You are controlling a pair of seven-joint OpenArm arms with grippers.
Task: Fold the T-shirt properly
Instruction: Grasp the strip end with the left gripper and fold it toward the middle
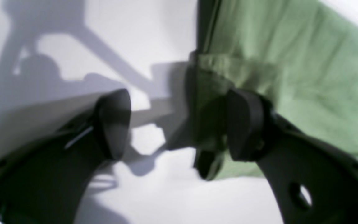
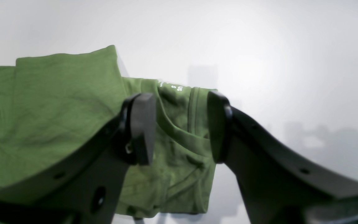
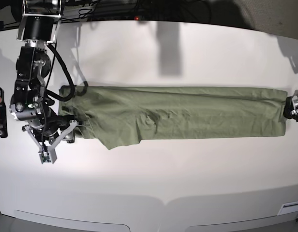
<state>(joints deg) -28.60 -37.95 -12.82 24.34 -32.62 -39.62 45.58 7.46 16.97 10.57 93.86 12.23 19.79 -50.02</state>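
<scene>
While the white table [image 3: 154, 183] fills the base view from edge to edge, the T-shirt [image 3: 178, 113] lies across its middle as one long, narrow sage-green band, folded lengthwise and running almost the full width of the surface, with a wider flap hanging down toward the near side at the end by the right arm. That right arm [image 3: 30, 77] comes down from the far corner on the base view's left, black cable looping beside it, and its right gripper [image 2: 180, 127] sits right at the shirt's end: from the wrist camera the two dark fingers [image 2: 141, 127] stand apart with the ribbed collar edge and the small white print [image 2: 174, 87] showing between them, nothing pinched, jaws released over the cloth. Over at the opposite end, the left gripper [image 1: 179, 124] is barely visible at the base view's right edge, touching the shirt's end there; its wrist view shows the fingers [image 1: 113, 121] spread wide, one over bare table, the other over the green hem, with the cloth's corner lying in the gap and not clamped. Dark shadows of the arm fall across the white surface beside that corner, and the picture there is blurred.
</scene>
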